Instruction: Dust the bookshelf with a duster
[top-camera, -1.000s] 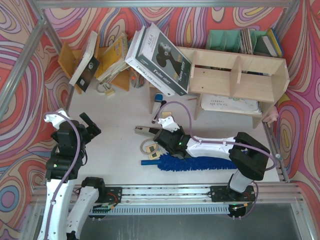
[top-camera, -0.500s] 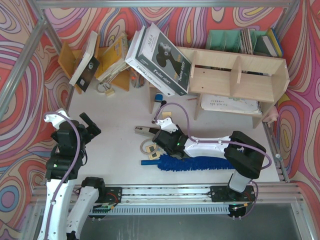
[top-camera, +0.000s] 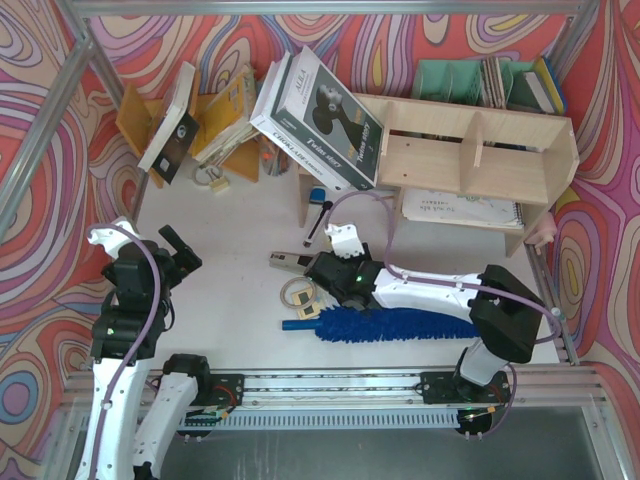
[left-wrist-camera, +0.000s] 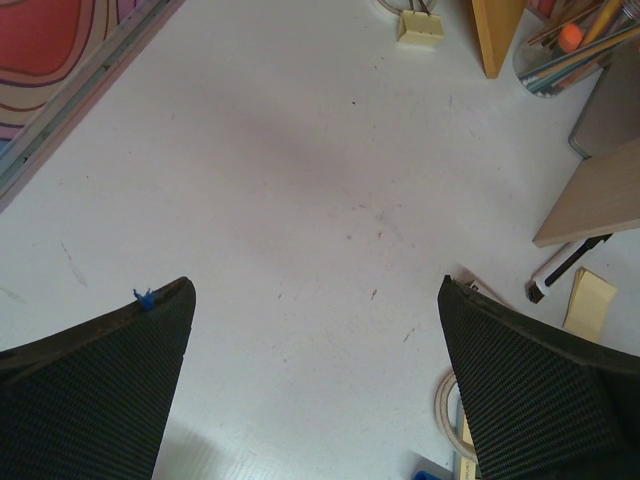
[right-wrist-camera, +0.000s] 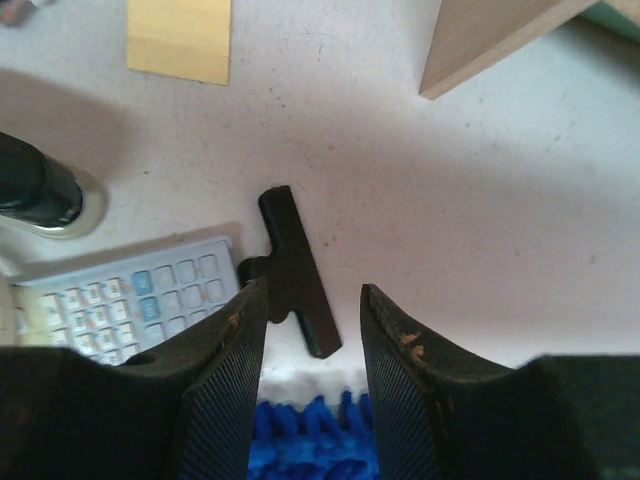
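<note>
The duster (top-camera: 390, 325) lay flat on the table (top-camera: 230, 290) at the lower centre of the overhead view. Its slim handle pointed left and its fluffy blue head ran right beneath the right arm. The right gripper (right-wrist-camera: 312, 292) hung just above the end of the fluff nearest the handle. Its jaws stood a narrow way apart and held nothing, and blue fibres showed at the bottom edge of its wrist view. A black clip (right-wrist-camera: 295, 270) lay in the gap between the jaws, with a calculator (right-wrist-camera: 130, 295) to the left of it. The left gripper (left-wrist-camera: 315, 290) stood wide and bare over the table at the lower left, well apart from the duster. The bookshelf (top-camera: 480, 150) stood at the upper right.

This looked like the pick-up step, with no dusting under way. The next move likely called for lowering onto the soft head. The jaws would need to close firmly there and lift clear of the clip and calculator before swinging up-right to the shelf.
</note>
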